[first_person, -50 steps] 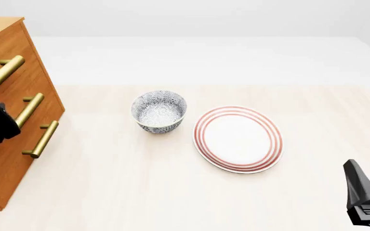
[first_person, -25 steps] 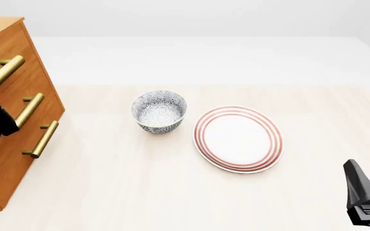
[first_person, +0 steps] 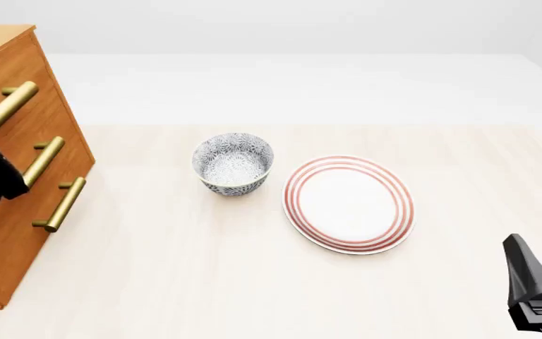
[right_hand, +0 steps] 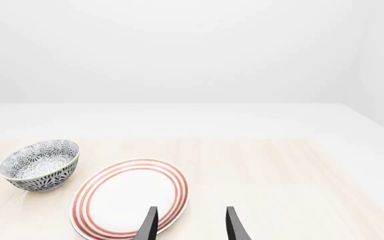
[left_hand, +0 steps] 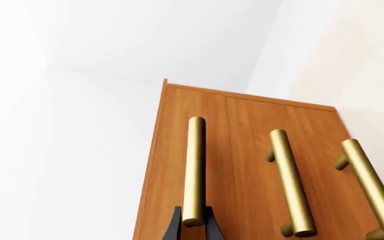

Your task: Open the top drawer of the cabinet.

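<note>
Change: left arm's fingers (left_hand: 193, 226) have crept slightly up the cabinet (first_person: 8, 212) front toward the top handle (left_hand: 194, 170); bowl (first_person: 233, 163) and plate (first_person: 348, 204) unmoved.
Left fingers: straddling the handle's near end; whether they pinch it, I cannot tell.
Top drawer (first_person: 22, 74): shut, at the surface's far-left edge.
Right fingers (right_hand: 190, 225): spread, empty, parked well clear.
Reason: gripping the bar lets the arm pull the drawer out.

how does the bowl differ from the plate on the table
The bowl is deep, with a dense grey-blue pattern inside and out; the plate is flat, white, with red rings around its rim. The plate is wider, and the bowl sits to its left, slightly farther back. Both are round and empty.
</note>
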You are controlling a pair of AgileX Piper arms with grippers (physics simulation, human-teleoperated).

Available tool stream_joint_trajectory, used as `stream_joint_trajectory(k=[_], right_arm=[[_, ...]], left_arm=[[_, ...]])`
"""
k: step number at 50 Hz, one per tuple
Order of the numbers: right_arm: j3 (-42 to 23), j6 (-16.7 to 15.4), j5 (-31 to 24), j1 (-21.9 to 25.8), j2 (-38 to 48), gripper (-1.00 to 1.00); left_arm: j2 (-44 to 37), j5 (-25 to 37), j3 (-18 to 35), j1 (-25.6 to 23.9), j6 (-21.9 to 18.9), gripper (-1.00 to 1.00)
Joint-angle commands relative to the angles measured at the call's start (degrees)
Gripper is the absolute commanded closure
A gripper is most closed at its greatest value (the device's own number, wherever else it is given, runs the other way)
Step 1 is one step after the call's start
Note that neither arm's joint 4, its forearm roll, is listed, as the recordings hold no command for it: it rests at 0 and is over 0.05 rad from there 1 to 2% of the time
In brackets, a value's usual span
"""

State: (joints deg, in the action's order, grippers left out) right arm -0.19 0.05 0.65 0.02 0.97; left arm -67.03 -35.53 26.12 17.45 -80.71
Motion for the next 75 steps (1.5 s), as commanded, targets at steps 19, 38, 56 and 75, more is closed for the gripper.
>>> stream_joint_trajectory(k=[19,38,56,75], right_arm=[[0.00,-0.01,0.01,0.01,0.01,-1.00],[0.00,0.00,0.00,0.00,-0.01,-1.00],[0.00,0.00,-0.01,-0.01,-0.02,-1.00],[0.00,-0.01,0.00,0.01,0.00,-1.00]], left_arm=[[0.76,1.02,0.17,-4.00,-2.35,1.00],[2.02,-0.24,-0.81,-7.84,-3.77,1.00],[1.04,-3.19,-2.02,-11.60,-5.70,1.00],[3.00,-2.75,-2.26,-14.52,-6.77,1.00]])
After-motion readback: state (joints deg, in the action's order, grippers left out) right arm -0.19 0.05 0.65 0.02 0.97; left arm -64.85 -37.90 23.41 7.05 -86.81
